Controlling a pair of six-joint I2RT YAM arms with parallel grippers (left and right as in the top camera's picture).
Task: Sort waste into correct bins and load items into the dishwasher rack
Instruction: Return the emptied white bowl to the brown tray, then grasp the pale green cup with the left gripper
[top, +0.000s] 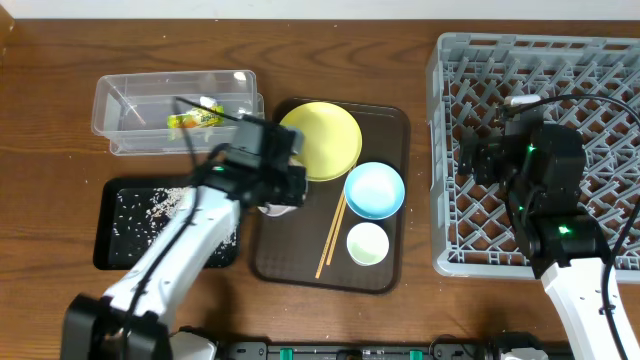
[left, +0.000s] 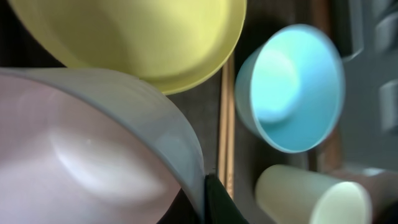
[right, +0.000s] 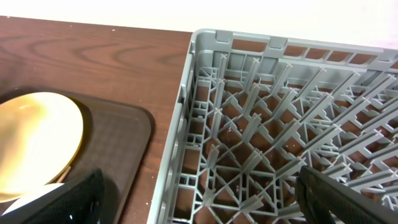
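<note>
Leftmost, at the upper left of the brown wooden table: clear rectangular plastic container, holding a small green-orange-yellow snack wrapper toward its right end. Just below it, shallow black rectangular tray, strewn with loose white rice grains, thickest toward the upper right.

Reaching up across that tray's right side, white left arm, ending in the left gripper at the left edge of a large dark brown serving tray. Jaws together, clamped on the rim of a round white bowl. Shows in the left wrist view as two dark fingertips pinching the bowl's edge, with the bowl filling the lower left of that view.

Further right, on the serving tray:
- Round yellow plate at the upper end, its left part hidden under the left wrist.
- Light blue bowl just below and right of the plate. Cannot tell whether the two touch.
- Thin wooden chopsticks lying side by side, slanting from beside the blue bowl down toward the tray's lower left.
- Small white cup, upright, below the blue bowl and right of the chopsticks.

Farthest right, large square grey plastic dishwasher rack with a lattice grid bottom, just beside the serving tray. Hovering over the rack's left half, right gripper, black fingers spread wide apart, closed on no object, with the grey lattice below them.
</note>
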